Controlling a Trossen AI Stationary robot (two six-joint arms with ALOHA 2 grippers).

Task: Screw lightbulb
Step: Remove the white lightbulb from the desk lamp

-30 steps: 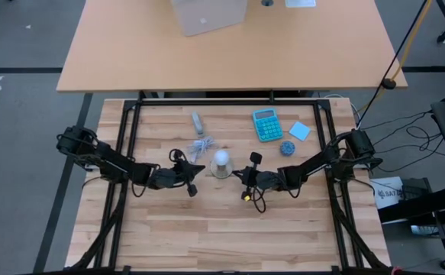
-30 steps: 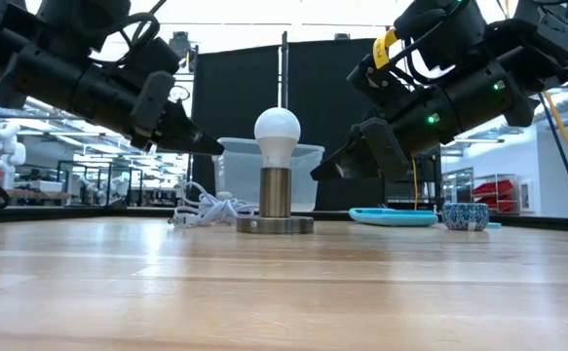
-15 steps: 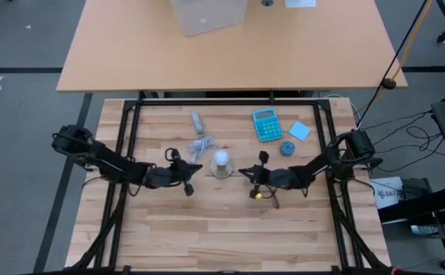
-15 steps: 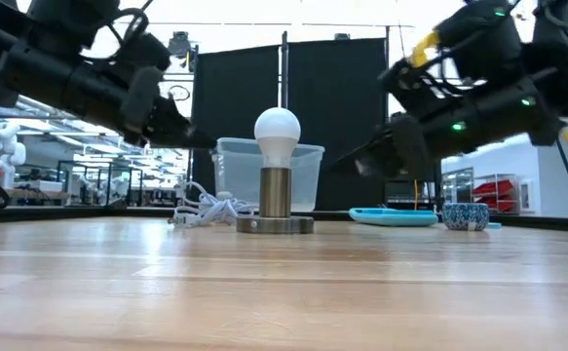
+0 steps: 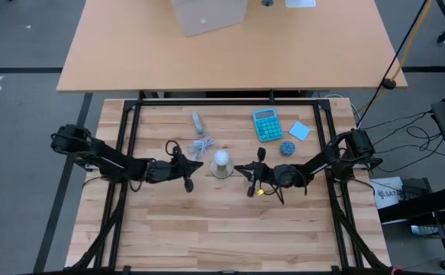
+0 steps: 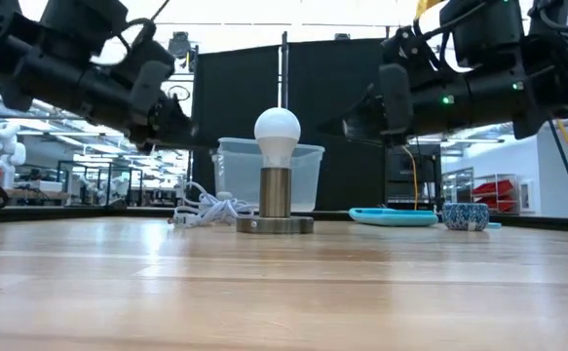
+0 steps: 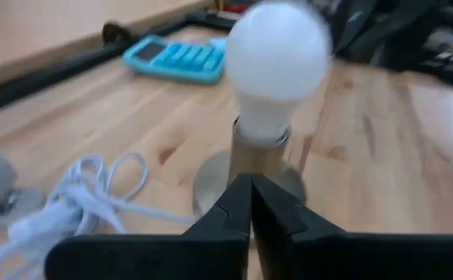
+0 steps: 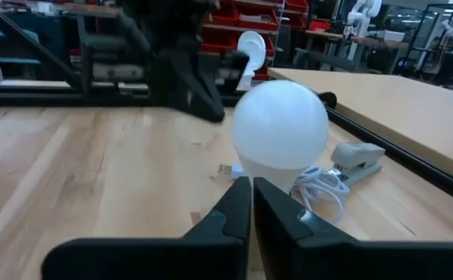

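With both the left claw (image 5: pixel 189 175) and right claw (image 5: pixel 244 174) pressed together, the lightbulb (image 5: pixel 221 159), probably light, slippery and fragile, is best gripped gently at its frosted head.

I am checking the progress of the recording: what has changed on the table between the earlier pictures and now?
Both arms stayed near the lightbulb. The left gripper and the right gripper stayed on their own sides, both shut and holding nothing; the right one also rose in the low view. The lightbulb stayed upright in its socket base, and the white cable and calculator did not move.
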